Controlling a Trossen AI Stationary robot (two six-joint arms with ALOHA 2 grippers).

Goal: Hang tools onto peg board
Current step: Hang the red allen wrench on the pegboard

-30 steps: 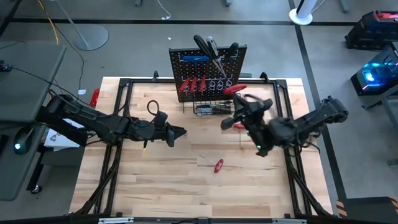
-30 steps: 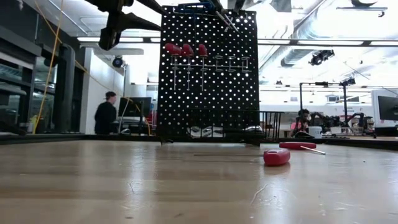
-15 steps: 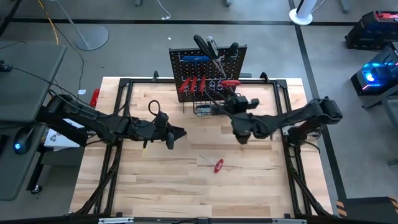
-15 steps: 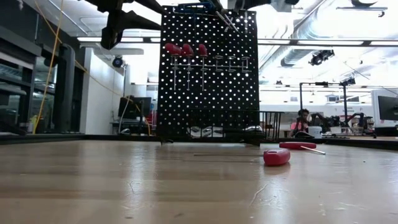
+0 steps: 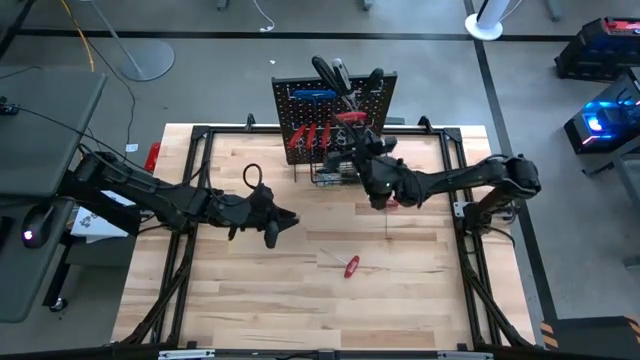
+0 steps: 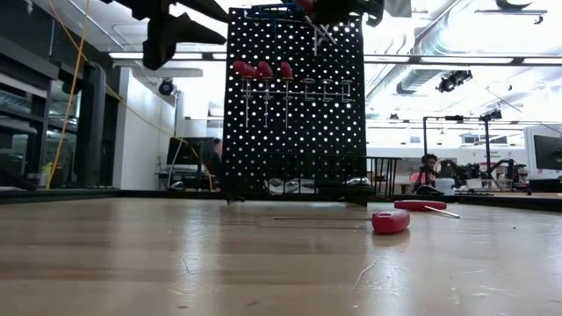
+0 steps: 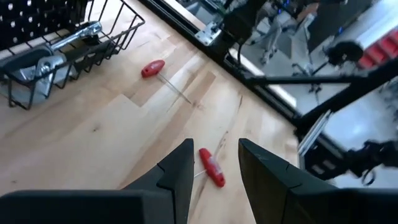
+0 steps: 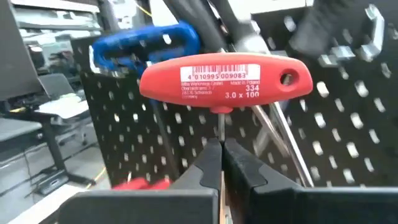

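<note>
The black peg board (image 5: 335,100) stands upright at the table's far edge. It carries red-handled tools (image 6: 261,68), black screwdrivers, a blue T-handle key (image 8: 146,46) and a wire basket (image 7: 68,50) with silver tools. My right gripper (image 5: 358,143) is close in front of the board, shut on a red T-handle key (image 8: 224,81). My left gripper (image 7: 214,177) is open and empty above the table's middle. Two red T-handle keys lie flat on the wood, one (image 5: 351,266) below my left gripper and one (image 7: 153,68) nearer the basket. My right gripper pinches the key's thin metal shaft (image 8: 220,127) between its two fingers, just below the red handle. The fingers point toward the peg board from the near side, and the shaft stands upright across them. The handle lies crosswise above the fingertips, lifted clear of the table.
The wire basket (image 5: 335,175) sticks out from the board's foot toward the near side. A black frame (image 5: 200,135) runs around the tabletop. In the low view both loose keys (image 6: 391,220) lie right of the board. Bare wood (image 5: 250,290) lies at the near left.
My right gripper has carried the red T-handle key toward the table's far edge and left, up to the front of the peg board. The key stays clear of the table, its handle crosswise.
</note>
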